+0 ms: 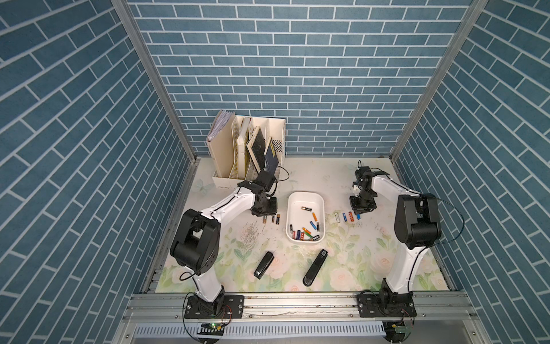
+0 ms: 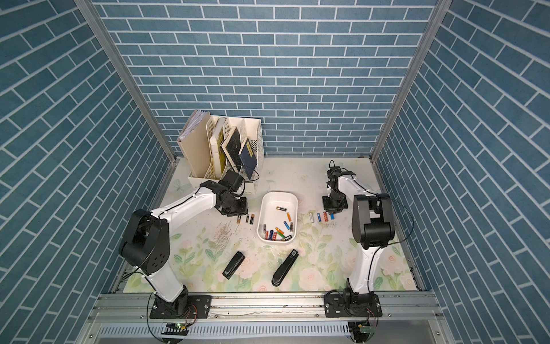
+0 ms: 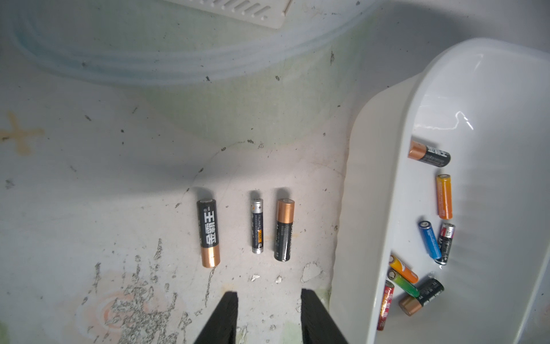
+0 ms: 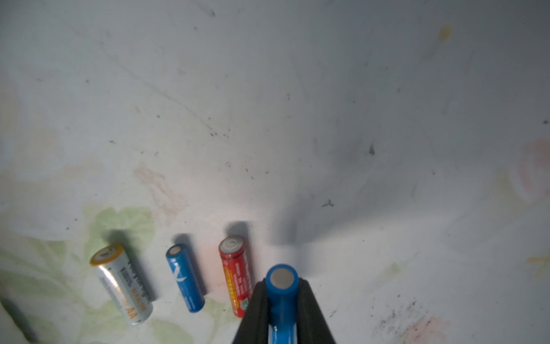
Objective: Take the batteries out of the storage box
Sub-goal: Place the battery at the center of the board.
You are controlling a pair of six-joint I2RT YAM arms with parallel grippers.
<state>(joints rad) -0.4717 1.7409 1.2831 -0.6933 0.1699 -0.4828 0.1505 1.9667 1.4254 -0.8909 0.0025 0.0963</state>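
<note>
The left gripper (image 3: pixel 269 297) hangs left of centre in both top views, over three batteries (image 1: pixel 273 219) laid side by side on the table (image 1: pixel 312 175). Its two black fingers (image 3: pixel 226 315) stand parted with nothing between them: open and empty. The three are smooth little cylinders in glossy black wrap with copper or silver ends (the middle one is thinner).

At the centre of the frame sits the box (image 1: pixel 299 201), a shallow white plastic tray with rounded corners and shiny plain walls. About a dozen more lie loose in it, mostly heaped at its lower end (image 1: pixel 306 235), in orange, blue, green, red and black sleeves.

Right of centre a second row (image 1: pixel 344 216) lies on the table: silver, blue, red. At its right end the right gripper (image 4: pixel 282 287) is clamped on a blue battery (image 4: pixel 281 278), pinching its sides, the flat metal end facing the wrist camera. Whether it touches the table yet I cannot tell.

The step in hand looks like setting this one down beside the red one — roughly a third of the job done. Next it should be lowered until it rests, then released gently. A round, slick thing on that scuffed, flower-printed top may roll into its neighbour. After that, either arm can return to the box.
</note>
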